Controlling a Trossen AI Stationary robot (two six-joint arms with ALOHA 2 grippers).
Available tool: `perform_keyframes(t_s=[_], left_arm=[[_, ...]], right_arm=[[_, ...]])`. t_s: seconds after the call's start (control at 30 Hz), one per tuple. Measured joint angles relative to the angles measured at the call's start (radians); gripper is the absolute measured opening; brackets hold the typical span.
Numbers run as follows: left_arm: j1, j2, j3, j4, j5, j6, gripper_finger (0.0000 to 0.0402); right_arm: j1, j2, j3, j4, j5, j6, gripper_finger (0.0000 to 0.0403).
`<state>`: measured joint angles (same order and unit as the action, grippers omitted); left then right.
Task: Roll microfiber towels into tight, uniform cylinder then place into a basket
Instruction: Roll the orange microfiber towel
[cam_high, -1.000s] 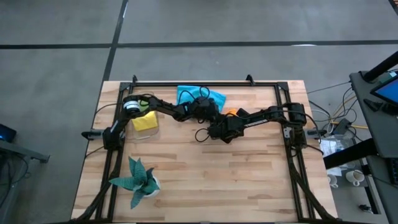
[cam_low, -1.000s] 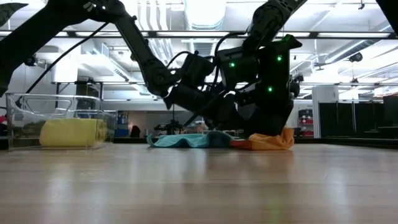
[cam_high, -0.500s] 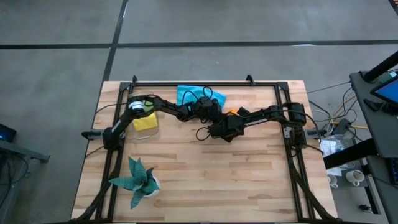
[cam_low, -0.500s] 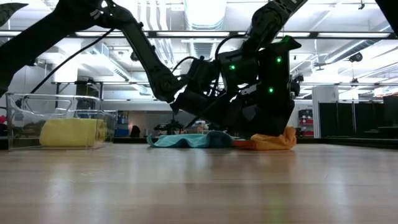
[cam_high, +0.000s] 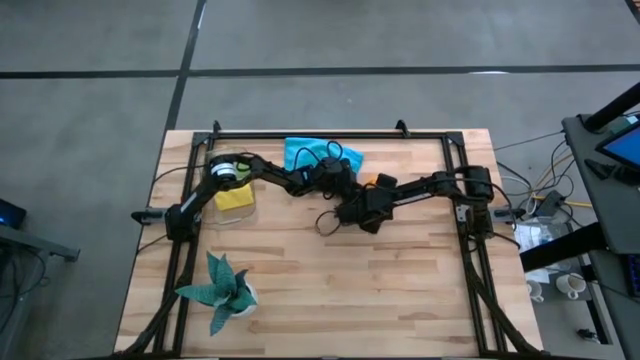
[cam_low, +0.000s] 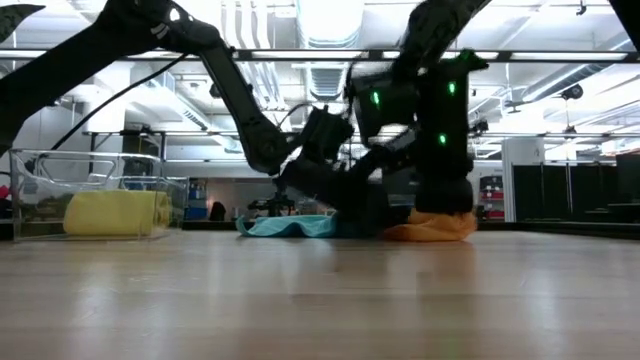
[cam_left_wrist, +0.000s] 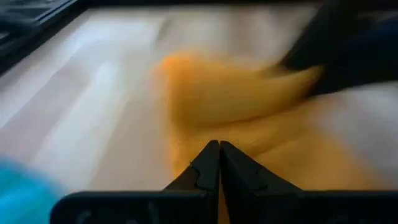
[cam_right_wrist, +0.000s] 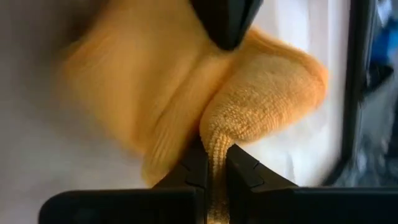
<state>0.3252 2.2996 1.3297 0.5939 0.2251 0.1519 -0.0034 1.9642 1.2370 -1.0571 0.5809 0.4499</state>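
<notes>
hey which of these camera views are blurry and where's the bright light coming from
Left wrist view: the orange towel and the table behind it are smeared soft. Right wrist view: towel weave sharp beside the right gripper, blurred farther off. Low view: ceiling lights glare behind the dark arms, and the nearest wood is out of focus. High view: evenly lit, reasonably sharp.

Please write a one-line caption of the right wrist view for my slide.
Right gripper shut on a fold of the orange microfiber towel, bunched on the table.
</notes>
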Motion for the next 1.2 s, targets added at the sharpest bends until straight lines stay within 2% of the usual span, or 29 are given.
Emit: perform_keyframes(t_s=[0.27, 0.5, 0.83, 1.2], left_arm=[[-0.002, 0.003, -0.006, 0.008, 0.018, 0.044, 0.0], [-0.015, -0.001, 0.001, 0.046, 0.026, 0.047, 0.0], [-0.016, -0.004, 0.006, 0.048, 0.036, 0.045, 0.0], [-0.006, -0.022, -0.01, 0.042, -0.026, 0.045, 0.0]], right_arm=[[0.006, -0.052, 0.003, 0.013, -0.082, -0.219, 0.0013], [0.004, -0.103, -0.002, 0.08, -0.095, -0.249, 0.0013], [0.001, -0.1, -0.053, 0.263, -0.143, -0.297, 0.0013], [-0.01, -0.1, -0.094, 0.276, -0.139, -0.294, 0.0027]])
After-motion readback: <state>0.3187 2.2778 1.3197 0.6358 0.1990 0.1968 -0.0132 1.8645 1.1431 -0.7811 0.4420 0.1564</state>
